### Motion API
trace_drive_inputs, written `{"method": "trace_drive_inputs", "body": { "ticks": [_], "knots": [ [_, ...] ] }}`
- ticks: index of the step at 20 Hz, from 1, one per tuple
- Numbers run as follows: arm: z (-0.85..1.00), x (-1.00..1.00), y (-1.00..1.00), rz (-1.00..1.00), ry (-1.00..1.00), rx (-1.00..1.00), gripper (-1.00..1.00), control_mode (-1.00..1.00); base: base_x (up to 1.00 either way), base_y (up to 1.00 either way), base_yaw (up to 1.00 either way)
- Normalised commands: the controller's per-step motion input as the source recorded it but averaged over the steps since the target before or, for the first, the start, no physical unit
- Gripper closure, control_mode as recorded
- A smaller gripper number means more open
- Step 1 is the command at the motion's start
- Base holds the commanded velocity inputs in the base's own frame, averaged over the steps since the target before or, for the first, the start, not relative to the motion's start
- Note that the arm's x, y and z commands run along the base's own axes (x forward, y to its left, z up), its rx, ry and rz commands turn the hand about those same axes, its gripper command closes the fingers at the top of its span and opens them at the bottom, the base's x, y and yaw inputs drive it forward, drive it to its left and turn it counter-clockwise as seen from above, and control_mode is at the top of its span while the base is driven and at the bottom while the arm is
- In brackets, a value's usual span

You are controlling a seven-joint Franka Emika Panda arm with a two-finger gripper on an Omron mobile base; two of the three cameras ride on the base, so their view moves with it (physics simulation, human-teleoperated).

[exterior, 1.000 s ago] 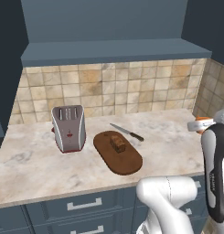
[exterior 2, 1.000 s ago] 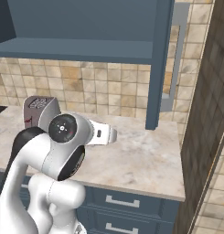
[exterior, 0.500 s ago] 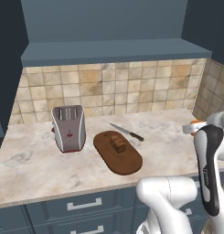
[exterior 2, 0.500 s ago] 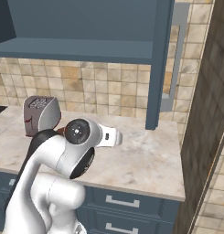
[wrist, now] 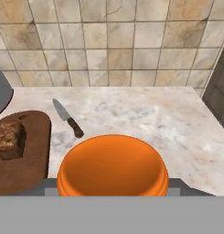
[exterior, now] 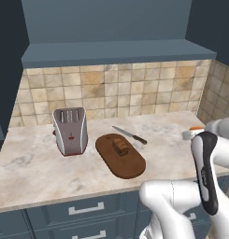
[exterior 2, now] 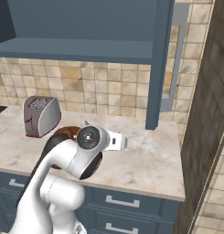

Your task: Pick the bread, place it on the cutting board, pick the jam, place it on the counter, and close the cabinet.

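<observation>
We see just the orange lid of the jam in the hand view, its body under the bottom edge, pincer fingers showing on either side of it, cutting board cut at left, toaster a grey sliver.

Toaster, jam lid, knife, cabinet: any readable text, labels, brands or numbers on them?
None readable.
toaster: a small red mark on its front, too small to read as a sign or letter.
jam: plain orange lid, no label showing.
knife: no marking.
cabinet: plain panels.
</observation>
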Motion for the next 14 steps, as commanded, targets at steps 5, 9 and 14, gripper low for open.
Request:
{"method": "trace_drive_inputs", "body": {
  "ticks": [5, 9, 14],
  "knots": [
    [-0.34, 0.29, -0.09, 0.00, 0.00, 0.00, 1.00, -1.00, 0.00, 0.00, 0.00],
    [-0.32, 0.28, -0.09, 0.00, 0.00, 0.00, 1.00, -1.00, 0.00, 0.00, 0.00],
    [-0.30, 0.25, -0.07, 0.00, 0.00, 0.00, 1.00, -1.00, 0.00, 0.00, 0.00]
  ]
}}
